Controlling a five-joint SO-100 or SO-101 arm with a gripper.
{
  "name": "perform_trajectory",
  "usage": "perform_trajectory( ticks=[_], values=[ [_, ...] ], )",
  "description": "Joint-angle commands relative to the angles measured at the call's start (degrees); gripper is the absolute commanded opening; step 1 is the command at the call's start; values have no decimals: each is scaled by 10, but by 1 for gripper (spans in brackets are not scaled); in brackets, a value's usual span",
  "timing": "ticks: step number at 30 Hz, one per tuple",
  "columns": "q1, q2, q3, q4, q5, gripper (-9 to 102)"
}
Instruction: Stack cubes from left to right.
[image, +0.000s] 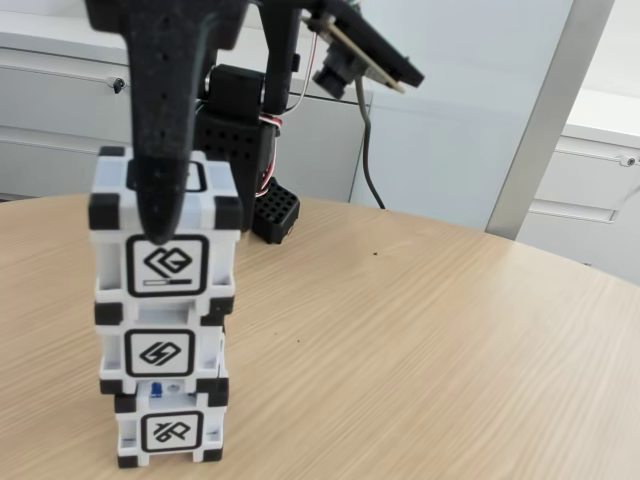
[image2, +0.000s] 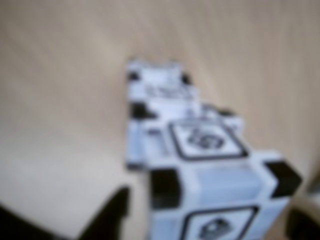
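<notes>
The three cubes (image: 165, 310) stand stacked on the table (image: 420, 340) (top cube (image: 168, 225) slightly askew); the gripper (image: 160, 215) straddles the top cube, probably to steady it; whether it grips, I cannot tell.

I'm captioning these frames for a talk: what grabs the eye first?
A tower of three white cubes with black corners stands at the left of the wooden table in the fixed view. The black gripper hangs over the top cube, one finger across its front. The wrist view is blurred.
</notes>
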Motion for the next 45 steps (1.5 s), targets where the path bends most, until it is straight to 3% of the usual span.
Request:
perform_trajectory(
  ticks=[1, 7, 14, 16, 28, 34, 45],
  values=[
    [4, 69, -13, 6, 8, 34],
    [-5, 214, -5, 4, 10, 33],
    [-25, 268, -8, 2, 29, 4],
    [-61, 271, -9, 2, 43, 1],
    [-185, 282, -9, 0, 150, 0],
    [-192, 436, 5, -59, 187, 0],
    [-193, 668, 272, -150, 141, 0]
  ],
)
